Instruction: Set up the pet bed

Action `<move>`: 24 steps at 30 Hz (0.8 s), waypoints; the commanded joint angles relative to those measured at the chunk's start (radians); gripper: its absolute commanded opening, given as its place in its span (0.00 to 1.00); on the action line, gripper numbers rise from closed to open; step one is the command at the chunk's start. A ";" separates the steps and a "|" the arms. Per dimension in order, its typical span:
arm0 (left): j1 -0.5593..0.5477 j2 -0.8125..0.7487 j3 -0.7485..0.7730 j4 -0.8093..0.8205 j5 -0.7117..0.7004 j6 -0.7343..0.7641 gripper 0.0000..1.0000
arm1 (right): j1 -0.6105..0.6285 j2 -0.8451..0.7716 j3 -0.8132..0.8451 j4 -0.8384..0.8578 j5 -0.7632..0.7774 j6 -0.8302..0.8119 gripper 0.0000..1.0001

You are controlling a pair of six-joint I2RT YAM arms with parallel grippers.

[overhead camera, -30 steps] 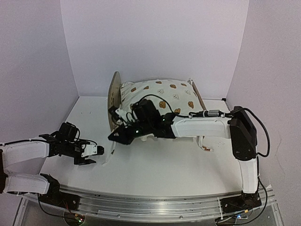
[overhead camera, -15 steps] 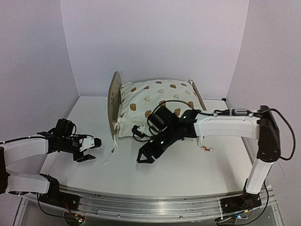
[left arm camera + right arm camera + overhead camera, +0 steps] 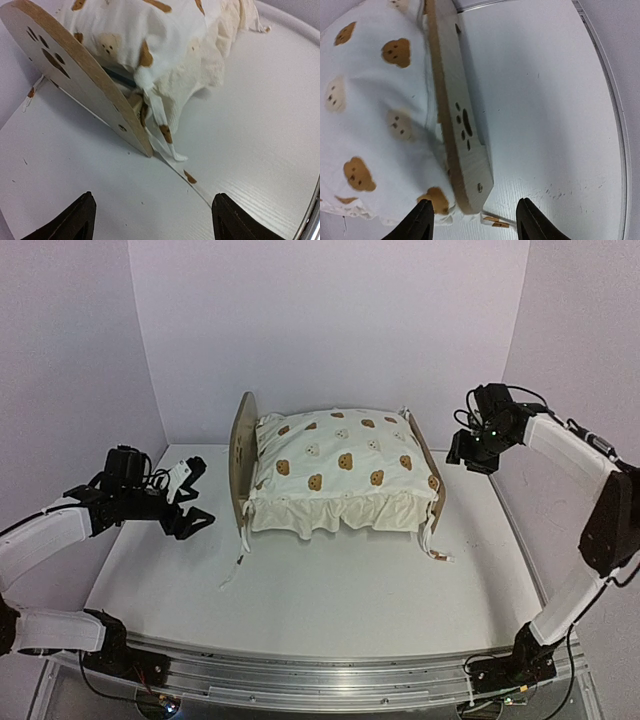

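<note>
Beside the pet bed [image 3: 241,452] at nine and three o'clock, left gripper [image 3: 193,496] and right gripper [image 3: 468,452] hang released; either could snag a tie string [image 3: 232,573], pulling the duvet [image 3: 340,458] askew.

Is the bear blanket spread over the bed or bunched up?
Spread: the bear-print duvet lies across the bed frame, frilled edge hanging over the near side.

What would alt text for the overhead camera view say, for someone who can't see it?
A small wooden pet bed under a cream bear-print duvet sits on the white table, tie strings trailing from its near corners. The left gripper and right gripper hover open, one at each side, holding nothing.
</note>
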State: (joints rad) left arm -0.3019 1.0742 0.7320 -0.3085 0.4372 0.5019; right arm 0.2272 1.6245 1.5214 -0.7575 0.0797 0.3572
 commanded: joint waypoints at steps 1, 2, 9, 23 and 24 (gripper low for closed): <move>0.003 -0.022 0.112 0.062 0.061 -0.297 0.81 | -0.056 0.186 0.171 -0.026 -0.073 0.034 0.50; 0.003 -0.026 0.116 0.066 0.074 -0.320 0.81 | -0.059 0.221 0.212 -0.026 -0.114 0.030 0.47; 0.001 -0.025 0.107 0.096 0.056 -0.343 0.80 | -0.061 0.349 0.316 -0.026 -0.243 0.057 0.40; -0.006 0.033 0.158 0.180 0.068 -0.269 0.76 | 0.073 0.074 -0.141 0.038 -0.162 0.172 0.23; -0.006 0.040 0.161 0.187 0.055 -0.266 0.76 | 0.102 0.051 -0.163 0.038 -0.135 0.184 0.23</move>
State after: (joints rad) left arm -0.3024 1.0971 0.8301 -0.1971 0.4957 0.2011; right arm 0.2274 1.7828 1.4448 -0.6605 -0.1048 0.4735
